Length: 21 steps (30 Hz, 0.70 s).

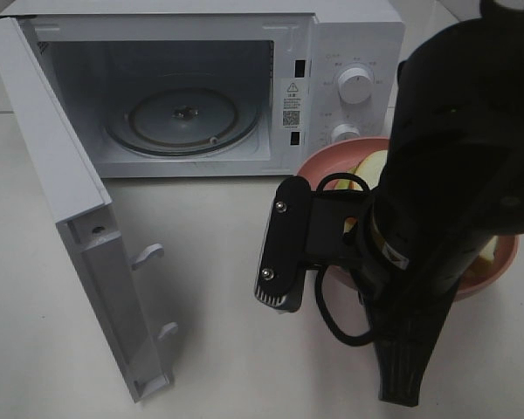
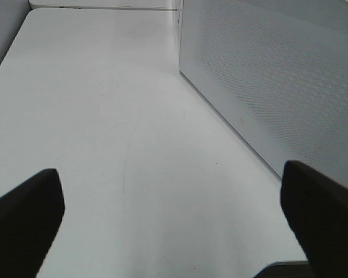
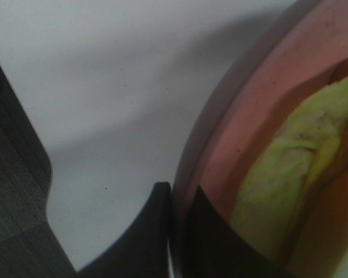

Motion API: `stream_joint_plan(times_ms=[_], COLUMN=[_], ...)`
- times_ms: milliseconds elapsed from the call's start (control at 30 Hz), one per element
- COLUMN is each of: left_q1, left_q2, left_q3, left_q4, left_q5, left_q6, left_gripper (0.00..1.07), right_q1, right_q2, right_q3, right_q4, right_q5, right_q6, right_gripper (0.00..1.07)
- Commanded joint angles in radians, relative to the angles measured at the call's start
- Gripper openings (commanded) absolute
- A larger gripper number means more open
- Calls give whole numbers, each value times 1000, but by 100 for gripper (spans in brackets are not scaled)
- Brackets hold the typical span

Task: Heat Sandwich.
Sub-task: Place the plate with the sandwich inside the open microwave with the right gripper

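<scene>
The microwave (image 1: 201,87) stands along the back edge of the worktop (image 1: 227,349). Its door (image 1: 70,201) is swung fully out toward the front left, and the glass turntable (image 1: 183,118) inside is bare. Two white knobs (image 1: 356,85) sit on the control panel on its right side.

The sandwich (image 1: 371,168) lies on a round pink plate (image 1: 319,166). The plate is held up off the worktop toward the right edge, just in front of the control panel and outside the oven. In the high view the black right arm (image 1: 454,175) hangs over the plate and covers most of it. Only a pale slice of bread and part of the pink rim show past the arm.

In the right wrist view the right gripper (image 3: 178,194) is clenched on the rim of the plate (image 3: 255,116). One black finger is on the outside of the rim and the other on the inside. The yellow-green filling of the sandwich (image 3: 301,156) lies close by on the plate, clear of the fingers.

The left gripper (image 2: 171,174) is released, with its two dark fingers (image 2: 23,220) spread wide and nothing between them. It hovers over bare worktop beside a white dotted panel (image 2: 267,75) of the microwave. Whether that panel is the door or a side wall I cannot tell. The left gripper does not appear in the high view.
</scene>
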<state>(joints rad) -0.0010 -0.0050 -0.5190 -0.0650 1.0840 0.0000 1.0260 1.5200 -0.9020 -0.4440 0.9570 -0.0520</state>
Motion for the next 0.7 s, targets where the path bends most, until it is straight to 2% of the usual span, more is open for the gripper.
stream_joint_plan(times_ms=[33,700], left_q1=[-1,-1], left_q2=[-17,-17], left_q3=[2,2], left_q4=[-3,-3], left_q5=[-14,-14], left_q6=[7,7], left_gripper=[96,96], right_q1=[3,3], right_q2=[-9,-9], right_q3=[3,3], right_q4=[-30,-29], right_q5=[-31,-181], right_q6=[-67,-423], right_gripper=[0,0])
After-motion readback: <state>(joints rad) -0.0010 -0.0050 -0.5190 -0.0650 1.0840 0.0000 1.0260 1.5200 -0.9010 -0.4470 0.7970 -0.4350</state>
